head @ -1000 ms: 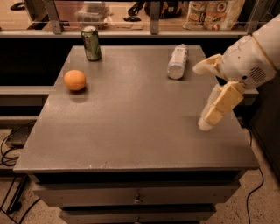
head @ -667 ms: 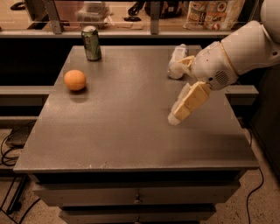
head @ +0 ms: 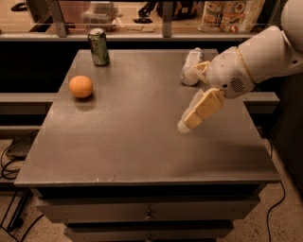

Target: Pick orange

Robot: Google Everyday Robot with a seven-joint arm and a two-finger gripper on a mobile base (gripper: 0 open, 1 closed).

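Observation:
The orange [head: 81, 86] is a small round fruit on the left part of the grey table [head: 137, 142], in front of the green can [head: 99, 46]. My gripper [head: 186, 100] hangs over the right middle of the table, well to the right of the orange and apart from it. It is open and empty: one tan finger [head: 199, 111] points down and left, the other [head: 195, 72] sits higher near the back. The white arm reaches in from the right edge.
A white bottle [head: 191, 60] lies on its side at the back right of the table, partly hidden by my gripper. A shelf with bags and boxes [head: 227, 14] runs behind the table. Drawers sit below the front edge.
My gripper and arm have moved left across the table, from the right edge toward the middle. The orange, the can and the bottle have not moved.

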